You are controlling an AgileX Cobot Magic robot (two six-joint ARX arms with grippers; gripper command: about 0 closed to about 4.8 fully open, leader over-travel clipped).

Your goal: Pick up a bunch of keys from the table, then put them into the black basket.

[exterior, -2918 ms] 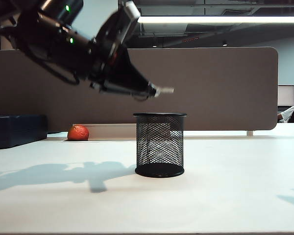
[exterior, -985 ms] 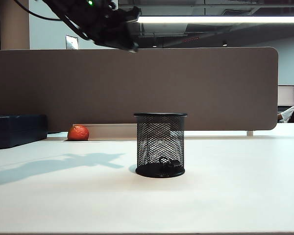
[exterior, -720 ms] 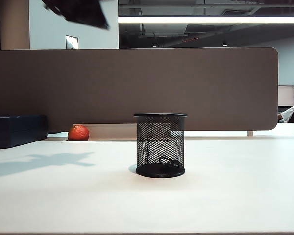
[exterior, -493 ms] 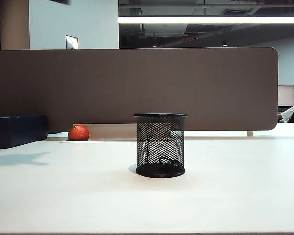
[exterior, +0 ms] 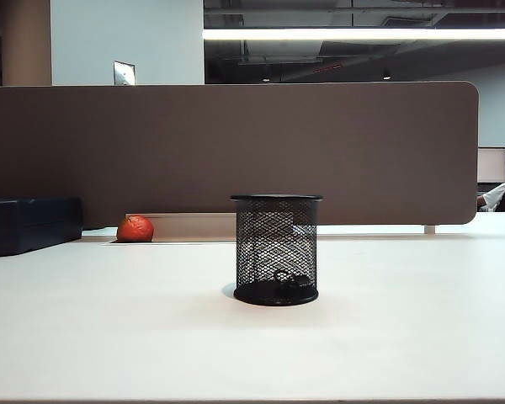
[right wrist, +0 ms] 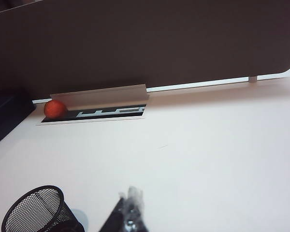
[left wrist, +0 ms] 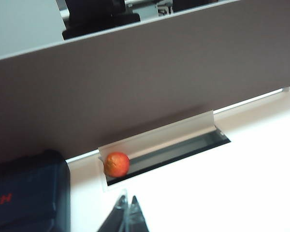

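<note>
The black basket (exterior: 276, 249) stands upright in the middle of the white table (exterior: 404, 337). The bunch of keys (exterior: 291, 279) lies inside it on the base, seen through the mesh. Neither arm shows in the exterior view. In the left wrist view my left gripper (left wrist: 127, 200) hangs shut and empty above the table, near the orange-red ball (left wrist: 117, 164). My right gripper (right wrist: 130, 195) in the right wrist view is shut with nothing in it, a short way beside the basket (right wrist: 36, 210).
An orange-red ball (exterior: 135, 228) rests in a cable slot (right wrist: 94, 113) at the table's back edge. A dark blue box (exterior: 29, 223) sits at the far left. A brown partition (exterior: 320, 143) closes off the back of the table.
The left arm, which hung above the basket holding the keys, has swung up and left out of the exterior view. The keys now lie in the basket. Its shadow on the table is gone.
</note>
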